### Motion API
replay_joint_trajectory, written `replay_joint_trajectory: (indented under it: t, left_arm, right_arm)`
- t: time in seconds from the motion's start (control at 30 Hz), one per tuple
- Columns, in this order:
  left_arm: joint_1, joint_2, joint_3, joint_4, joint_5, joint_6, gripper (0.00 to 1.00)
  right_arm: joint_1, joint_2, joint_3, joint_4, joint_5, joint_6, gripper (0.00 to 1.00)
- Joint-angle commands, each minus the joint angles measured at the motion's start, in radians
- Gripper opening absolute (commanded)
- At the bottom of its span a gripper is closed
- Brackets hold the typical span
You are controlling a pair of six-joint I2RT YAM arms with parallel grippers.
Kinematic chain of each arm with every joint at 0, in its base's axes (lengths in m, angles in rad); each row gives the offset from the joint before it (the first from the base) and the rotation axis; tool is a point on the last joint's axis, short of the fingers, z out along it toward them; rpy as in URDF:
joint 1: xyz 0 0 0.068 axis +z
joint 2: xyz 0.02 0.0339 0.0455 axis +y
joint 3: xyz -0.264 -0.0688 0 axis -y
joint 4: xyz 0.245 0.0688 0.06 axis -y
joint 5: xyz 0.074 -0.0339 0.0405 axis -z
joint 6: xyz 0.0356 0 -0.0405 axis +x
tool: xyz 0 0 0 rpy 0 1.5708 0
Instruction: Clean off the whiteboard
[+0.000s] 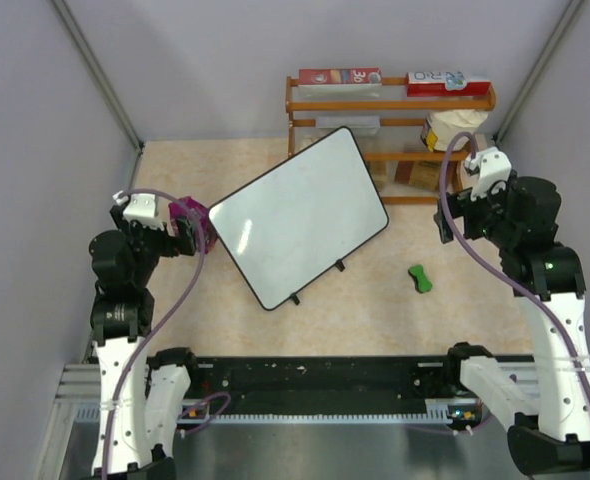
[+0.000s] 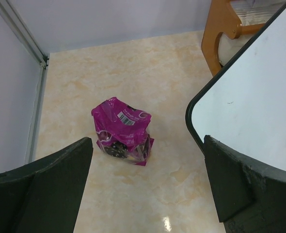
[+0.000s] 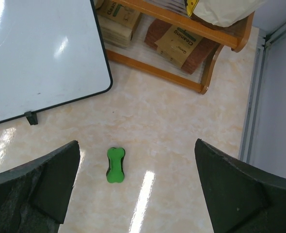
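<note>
whiteboard [image 1: 300, 215] lies mid-table, skewed, its far corner by the wooden rack [image 1: 390, 105] at the far edge. left gripper [image 2: 148, 160] gapes wide above a magenta packet [image 2: 122, 131] near the left edge. right gripper [image 3: 135, 160] wide too, empty, above a green eraser [image 3: 115, 165].

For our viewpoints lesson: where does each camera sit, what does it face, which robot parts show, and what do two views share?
Top external: above, behind the bases, facing down on the glossy white black-framed whiteboard; both arms show.
Left wrist: faces a crinkled magenta bag; dark left fingers show.
Right wrist: faces a green bone-shaped object; right fingers show.
Shared: both wrists see the whiteboard.
</note>
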Motion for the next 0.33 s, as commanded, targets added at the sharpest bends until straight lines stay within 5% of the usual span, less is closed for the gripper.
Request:
replay_joint_trajectory:
  t: [0.0,0.3]
  left_arm:
    - [0.004,-0.021,-0.054,0.165,0.012,-0.006,0.99]
    - [0.004,0.063,-0.076,0.278,0.020,-0.033,0.99]
  right_arm:
    - [-0.013,0.023,0.006,0.120,-0.007,0.021,0.99]
    - [-0.012,0.046,-0.052,0.207,0.016,0.027,0.99]
